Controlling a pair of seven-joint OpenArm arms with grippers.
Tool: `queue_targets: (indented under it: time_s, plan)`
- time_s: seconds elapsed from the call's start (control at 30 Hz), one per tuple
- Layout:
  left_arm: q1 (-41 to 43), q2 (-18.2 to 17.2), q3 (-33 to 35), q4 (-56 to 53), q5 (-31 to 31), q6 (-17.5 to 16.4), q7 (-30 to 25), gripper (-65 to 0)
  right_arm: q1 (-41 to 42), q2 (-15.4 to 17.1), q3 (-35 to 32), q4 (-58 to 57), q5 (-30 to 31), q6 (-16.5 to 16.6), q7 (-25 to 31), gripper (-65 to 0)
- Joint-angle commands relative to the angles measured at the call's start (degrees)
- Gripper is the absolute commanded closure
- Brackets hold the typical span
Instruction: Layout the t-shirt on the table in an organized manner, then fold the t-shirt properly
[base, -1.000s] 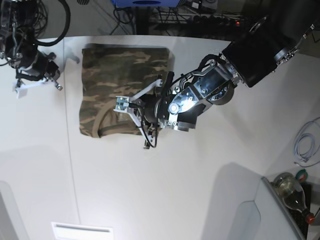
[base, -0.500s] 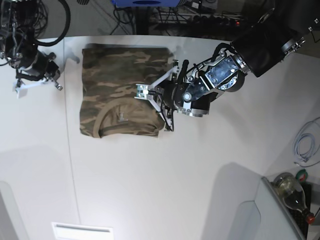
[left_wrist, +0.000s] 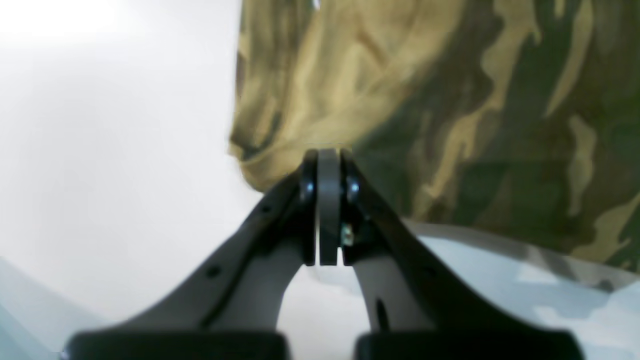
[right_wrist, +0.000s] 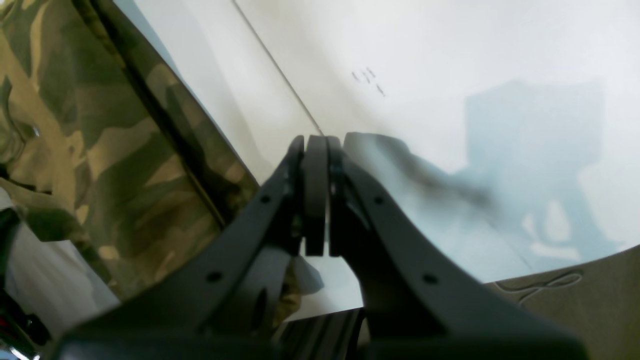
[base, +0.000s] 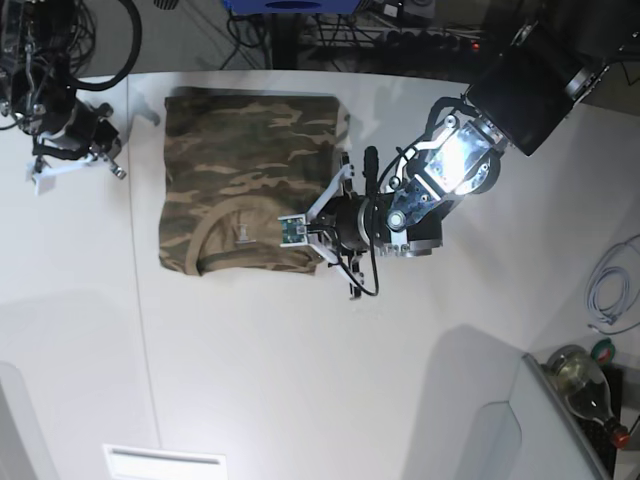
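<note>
The camouflage t-shirt (base: 245, 160) lies folded in a rectangle at the back of the white table (base: 300, 380), tan collar (base: 215, 232) toward the near edge. My left gripper (base: 322, 245) hovers at the shirt's near right corner. In the left wrist view this gripper (left_wrist: 327, 160) is shut, its tips at the edge of the cloth (left_wrist: 450, 100), and no fabric shows between the pads. My right gripper (base: 75, 165) sits off the shirt's left side. In the right wrist view it (right_wrist: 316, 142) is shut and empty over bare table, the shirt (right_wrist: 100, 150) to its left.
A thin dark seam (base: 140, 300) runs down the table left of the shirt. A white cable (base: 608, 290) and a bottle (base: 580, 375) lie at the right edge. A white slot (base: 165, 462) is at the near edge.
My left gripper has swung from over the collar area to the right, then down to the shirt's near right corner. The shirt and the right arm have not moved.
</note>
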Motion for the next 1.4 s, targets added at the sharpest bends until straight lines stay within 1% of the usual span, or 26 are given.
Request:
queue_targets:
  time_s: [0.0, 0.1, 0.17, 0.2, 0.3, 0.33, 0.37, 0.4, 0.43, 0.5, 0.6, 0.67, 0.77, 0.87, 0.9, 0.93, 0.97, 1.03, 1.1, 1.13, 1.17, 1.2, 1.27, 1.33, 1.37]
  plan:
    - [-1.8, 1.0, 0.3, -1.2, -0.3, 0.4, -1.2, 0.0, 0.3, 0.6, 0.1, 0.8, 0.4, 0.4, 0.6, 0.0]
    - [-2.7, 3.3, -0.3, -6.5, -0.3, 0.6, -2.7, 0.0, 0.3, 0.6, 0.1, 0.8, 0.4, 0.4, 0.6, 0.0]
    - [-3.4, 3.3, -0.8, -7.0, -0.3, 0.7, -5.1, 0.0, 0.3, 0.6, 0.1, 0.8, 0.4, 0.4, 0.6, 0.0]
    - [-3.4, 3.3, -2.3, -6.2, -0.4, 0.7, -5.7, 0.0, 0.3, 0.6, 0.1, 0.8, 0.4, 0.4, 0.6, 0.0]
    - [-2.8, 3.2, -11.6, -0.4, -0.6, 0.6, -4.8, 0.0, 0.1, 1.1, 0.1, 1.3, 0.4, 0.5, 0.6, 0.0]
    - [-1.4, 3.1, -15.6, 2.4, -0.6, 0.6, -4.1, 0.0, -0.5, 1.9, 0.1, 1.8, 0.4, 0.7, 0.9, 0.0]
    - [0.2, 2.6, -19.7, 5.6, -0.3, 0.5, -3.8, 0.0, -1.1, 3.0, 0.1, 3.1, 0.4, 2.0, 1.0, 0.0]
    - [2.0, 1.9, -23.1, 8.9, -0.5, 0.4, -3.8, 0.0, -1.9, 4.0, 0.1, 4.8, 0.4, 4.5, 1.0, 0.0]
    - [4.9, 0.8, -26.0, 11.9, -0.6, 0.4, -3.7, 0.0, -3.2, 5.0, 0.1, 6.9, 0.3, 7.0, 1.1, 0.0]
    - [11.1, -1.2, -29.4, 16.9, -0.6, 0.4, -4.0, 0.0, -6.3, 6.6, 0.5, 11.0, 0.3, 9.8, 2.3, 0.0]
    - [23.5, -5.0, -33.5, 23.1, -0.7, 0.4, -4.1, 0.0, -13.8, 9.2, 0.3, 17.4, 0.3, 10.3, 6.0, 0.0]
    - [31.2, -5.9, -36.7, 26.2, -0.7, 0.4, -4.1, 0.0, -18.2, 10.0, 0.2, 20.3, 0.3, 10.3, 7.1, 0.0]
    - [44.5, -5.5, -43.3, 31.4, -0.7, 0.4, -4.1, 0.0, -26.4, 10.8, 0.2, 24.2, 0.3, 10.4, 7.0, 0.0]
    - [57.0, -3.4, -48.9, 35.1, -0.7, 0.4, -4.1, 0.0, -34.4, 12.5, 0.3, 24.6, 0.8, 10.7, 5.7, 0.0]
    - [60.6, -2.7, -50.4, 35.1, -0.7, 0.4, -4.1, 0.0, -36.7, 12.7, 0.2, 24.6, 0.8, 11.6, 4.6, 0.0]
    - [63.3, -2.2, -51.3, 34.9, -0.7, 0.4, -4.1, 0.0, -38.5, 12.7, 0.1, 24.1, 0.8, 13.3, 3.4, 0.0]
    - [65.8, -1.6, -52.0, 34.5, -0.7, 0.4, -4.1, 0.0, -39.8, 12.6, 0.1, 23.3, 0.8, 16.1, 1.7, 0.0]
    - [70.1, -0.4, -52.2, 33.2, -0.6, 0.6, -4.1, 0.0, -40.1, 12.9, -2.1, 20.7, 0.3, 23.6, -1.5, 0.0]
    - [71.6, 0.1, -51.5, 29.5, -0.6, 0.7, -4.1, 0.0, -38.0, 13.2, -4.8, 15.8, -0.5, 28.3, -2.2, 0.0]
    - [71.5, 0.1, -50.7, 26.3, -0.6, 0.7, -4.3, 0.0, -35.9, 13.0, -6.8, 12.6, -2.1, 29.2, -2.2, 0.0]
    - [70.6, 0.2, -49.7, 22.1, -0.6, 0.7, -5.3, 0.0, -33.5, 12.7, -9.0, 8.8, -4.9, 29.1, -2.2, 0.0]
    - [69.0, 0.2, -48.1, 17.7, -0.5, 0.8, -7.4, 0.0, -31.0, 12.4, -11.3, 5.1, -7.7, 29.2, -1.5, 0.0]
    - [65.3, 0.2, -44.7, 5.3, -0.3, 2.7, -15.1, 0.0, -26.0, 9.9, -17.0, -3.8, -13.6, 29.2, 2.3, 0.0]
    - [59.7, 0.4, -41.0, -8.9, -0.2, 5.8, -23.1, 0.0, -21.8, 7.6, -22.0, -13.8, -20.7, 29.1, 8.3, 0.0]
    - [56.2, 0.4, -38.9, -18.2, -0.2, 7.6, -27.3, 0.0, -19.2, 5.8, -24.8, -19.2, -24.5, 29.0, 12.1, 0.0]
